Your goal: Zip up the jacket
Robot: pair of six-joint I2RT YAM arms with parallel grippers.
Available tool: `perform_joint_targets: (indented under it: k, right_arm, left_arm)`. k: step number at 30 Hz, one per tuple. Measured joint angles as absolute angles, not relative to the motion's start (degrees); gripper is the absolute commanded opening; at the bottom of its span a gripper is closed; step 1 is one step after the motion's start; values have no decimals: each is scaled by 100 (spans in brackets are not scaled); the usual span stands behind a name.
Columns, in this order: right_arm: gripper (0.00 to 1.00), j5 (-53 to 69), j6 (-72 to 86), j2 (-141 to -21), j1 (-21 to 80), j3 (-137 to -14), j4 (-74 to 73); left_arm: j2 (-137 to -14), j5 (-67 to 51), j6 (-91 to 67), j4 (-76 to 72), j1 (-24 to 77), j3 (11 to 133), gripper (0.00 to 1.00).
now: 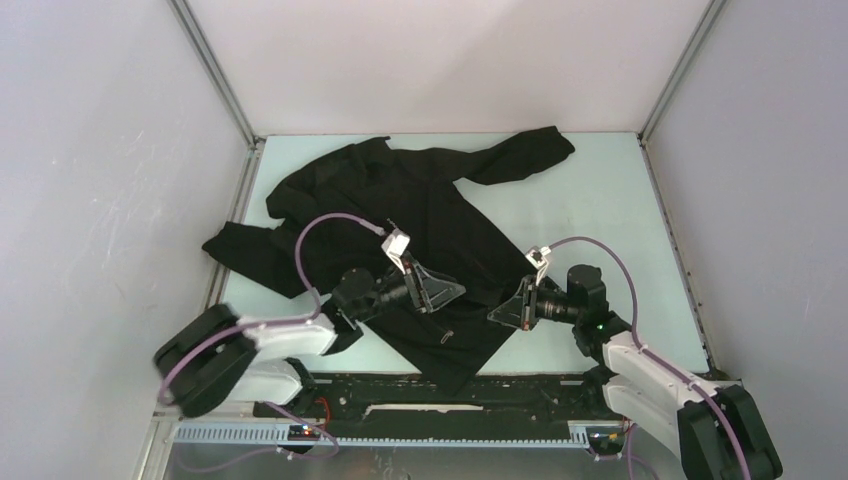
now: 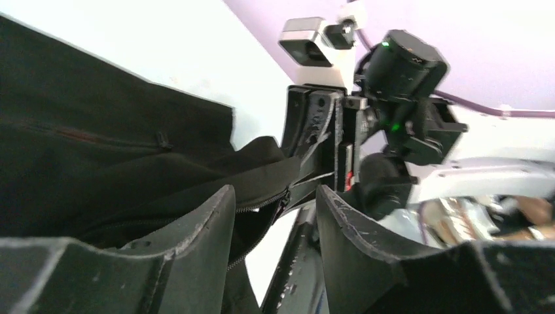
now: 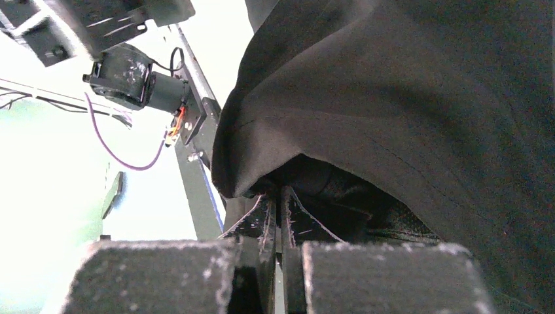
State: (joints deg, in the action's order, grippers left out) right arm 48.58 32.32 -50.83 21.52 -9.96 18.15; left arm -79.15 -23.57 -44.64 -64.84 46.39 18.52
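The black jacket (image 1: 430, 190) lies spread on the pale table, collar to the back left and hem toward the arms. My right gripper (image 1: 494, 314) is shut on the jacket's lower front edge, and the right wrist view shows its fingers (image 3: 278, 199) pressed together under a fold of black fabric (image 3: 406, 85). My left gripper (image 1: 455, 290) is open just left of it. In the left wrist view its fingers (image 2: 273, 193) stand apart around the front zipper (image 2: 252, 209), whose dark slider hangs just beyond the tips. The fabric (image 2: 98, 150) is slack at the right gripper (image 2: 321, 154).
White enclosure walls with metal corner posts (image 1: 215, 75) close in the table on three sides. A black strip and a slotted cable duct (image 1: 400, 432) run along the near edge between the arm bases. Bare table (image 1: 610, 210) lies to the right of the jacket.
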Motion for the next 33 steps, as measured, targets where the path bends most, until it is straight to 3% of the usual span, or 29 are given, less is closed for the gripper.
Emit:
perform_joint_targets:
  k: [5,8,15,20,33]
  right_arm:
    - [0,4812,3232,-5190,2152,-996,1815]
    - [0,4790,3232,-5212,2152,-996,1813]
    - [0,4755,3234,-5188,2152,-996,1813]
    - [0,4755,3236,-5175,2147,-996,1813]
    - [0,4753,3249,-4873,2115,-991,1813]
  left_arm:
    - [-5972,-207,-4152,-3874,5747,1977,48]
    - [-5533,720,-4101,-3013,6375,2158,47]
    - [-6622,1752,-3992,-2392,7247,2731,50]
    - [-7432,1949,-3894,-2392,7450,3109,34]
    - [-8084,2180,-3726,-2265,7463,3848,31]
